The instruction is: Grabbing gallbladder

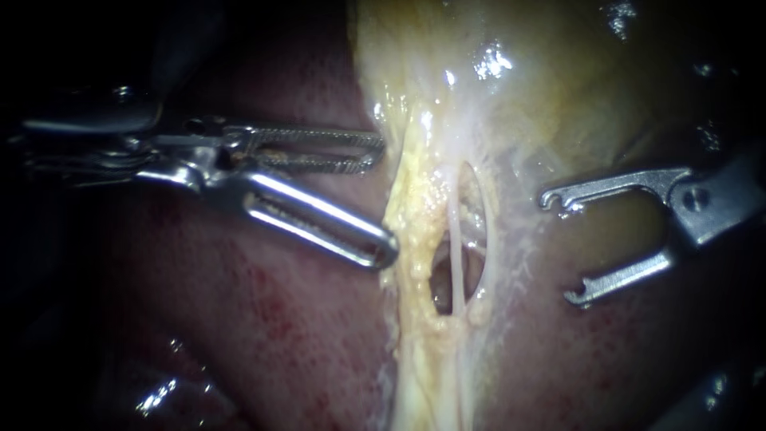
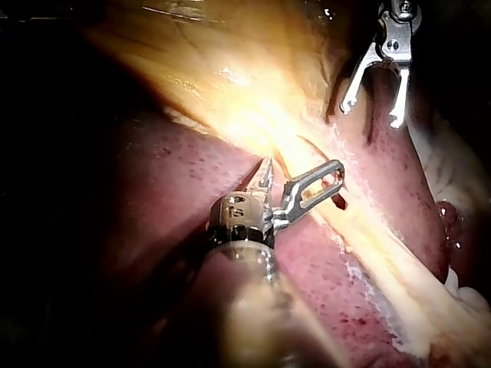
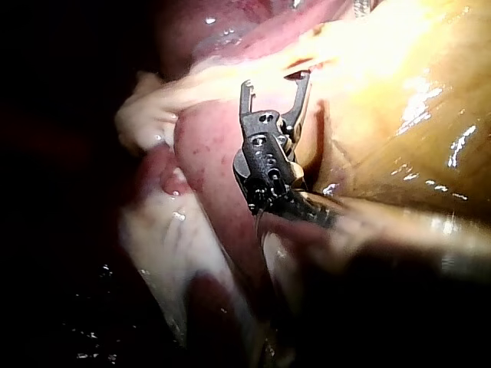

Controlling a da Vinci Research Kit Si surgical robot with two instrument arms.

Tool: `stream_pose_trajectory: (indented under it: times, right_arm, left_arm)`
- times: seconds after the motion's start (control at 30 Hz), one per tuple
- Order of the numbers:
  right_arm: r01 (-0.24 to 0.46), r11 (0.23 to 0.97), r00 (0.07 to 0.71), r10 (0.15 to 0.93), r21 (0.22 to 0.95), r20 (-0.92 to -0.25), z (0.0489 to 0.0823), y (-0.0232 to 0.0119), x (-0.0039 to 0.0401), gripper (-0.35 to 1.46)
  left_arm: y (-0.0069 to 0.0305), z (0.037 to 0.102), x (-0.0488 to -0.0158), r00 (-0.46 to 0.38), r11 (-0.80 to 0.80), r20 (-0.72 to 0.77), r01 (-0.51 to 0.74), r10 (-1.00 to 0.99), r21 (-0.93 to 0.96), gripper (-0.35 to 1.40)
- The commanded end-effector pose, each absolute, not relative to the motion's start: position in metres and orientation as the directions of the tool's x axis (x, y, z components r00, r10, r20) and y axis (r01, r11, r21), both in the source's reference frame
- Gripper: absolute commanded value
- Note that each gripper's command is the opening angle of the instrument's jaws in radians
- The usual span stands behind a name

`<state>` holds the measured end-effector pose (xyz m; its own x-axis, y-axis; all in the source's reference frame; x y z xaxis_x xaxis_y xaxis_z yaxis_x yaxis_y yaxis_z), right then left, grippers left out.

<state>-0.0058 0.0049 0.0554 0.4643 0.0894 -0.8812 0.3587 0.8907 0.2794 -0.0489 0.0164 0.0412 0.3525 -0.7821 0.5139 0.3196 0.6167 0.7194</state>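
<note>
Am working approach step: left instrument (image 1: 386, 199) gaping, gripping nothing, just beside gallbladder (image 1: 558, 88) edge; right instrument (image 1: 558, 247) likewise gaping on far side. Am judging next move: setting left jaws astride tissue, then clenching.

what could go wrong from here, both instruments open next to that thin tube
1. The left instrument has its jaws open close beside the thin tube. Shutting there might catch the tube rather than the gallbladder.
2. The right instrument, jaws also open, points hooked tips at the membrane and could snag it.
3. The gallbladder looks wet and glossy, so a shallow bite may slip.
</note>
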Motion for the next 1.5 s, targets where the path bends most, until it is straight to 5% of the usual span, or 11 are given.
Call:
stream_pose_trajectory:
  times: [0.03, 0.43, 0.73, 1.5]
  right_arm:
    - [0.358, 0.891, 0.464, 0.090, 0.279, -0.881, 0.0554, 0.0049, -0.0059, 0.58]
    - [0.359, 0.891, 0.464, 0.089, 0.279, -0.881, 0.0554, 0.0049, -0.0059, 0.58]
    - [0.359, 0.891, 0.464, 0.089, 0.279, -0.881, 0.0554, 0.0049, -0.0059, 0.58]
    - [0.356, 0.890, 0.466, 0.094, 0.285, -0.879, 0.0554, 0.0049, -0.0060, 0.58]
  left_arm:
    - [0.0165, 0.0413, -0.0490, 0.350, 0.608, 0.505, 0.326, -0.789, 0.724, 0.54]
    - [0.0169, 0.0424, -0.0498, 0.357, 0.596, 0.484, 0.360, -0.799, 0.718, 0.24]
    - [0.0169, 0.0428, -0.0491, 0.368, 0.595, 0.475, 0.373, -0.799, 0.712, -0.35]
    - [0.0165, 0.0421, -0.0487, 0.370, 0.594, 0.471, 0.385, -0.801, 0.707, -0.35]
